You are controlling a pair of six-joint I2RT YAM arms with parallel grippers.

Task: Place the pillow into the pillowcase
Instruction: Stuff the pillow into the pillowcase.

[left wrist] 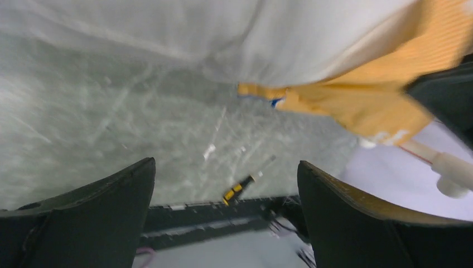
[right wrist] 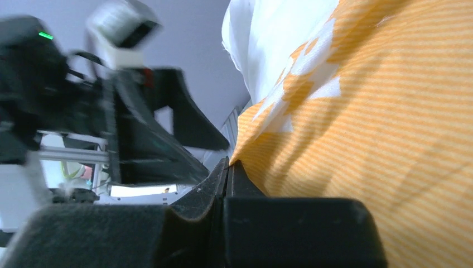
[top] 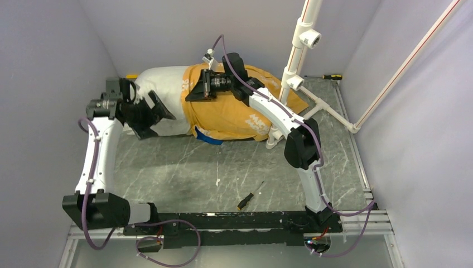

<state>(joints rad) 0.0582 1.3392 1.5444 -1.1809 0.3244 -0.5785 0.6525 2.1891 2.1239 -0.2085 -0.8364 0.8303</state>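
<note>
Pillow: large plump white stuffed pillow [top: 159,84] lies along the back of the grey marbled counter [top: 184,162]. I'd say it is about half in, with the white end sticking out to the left.
Pillowcase: orange-yellow striped fabric pillowcase [top: 228,114], orange side up, covers the pillow's right part. A blue bit peeks out at its near edge.
Right end effector: right end effector [right wrist: 227,167] is closed tight at the case mouth on top of the pillow. I read the hem as pinched at its tips.
Left end effector: left end effector [left wrist: 226,164] has its jaws wide apart and empty, just beside the bare pillow end.
Risk: only one pinch holds the mouth, so pushing the pillow could drag the whole case along or slip the thin hem free. The case could also bunch against the white pipe frame [top: 295,61].
Risk 2: the near lip looks slack, so the pillow corner may snag on it.
Hidden: I can't see the far side of the case mouth or the pillow's tags. The left wrist view is blurred, and I can't tell how deep the right pinch goes.
Other: a yellow-black screwdriver [top: 249,196] lies on the counter, well apart.
</note>
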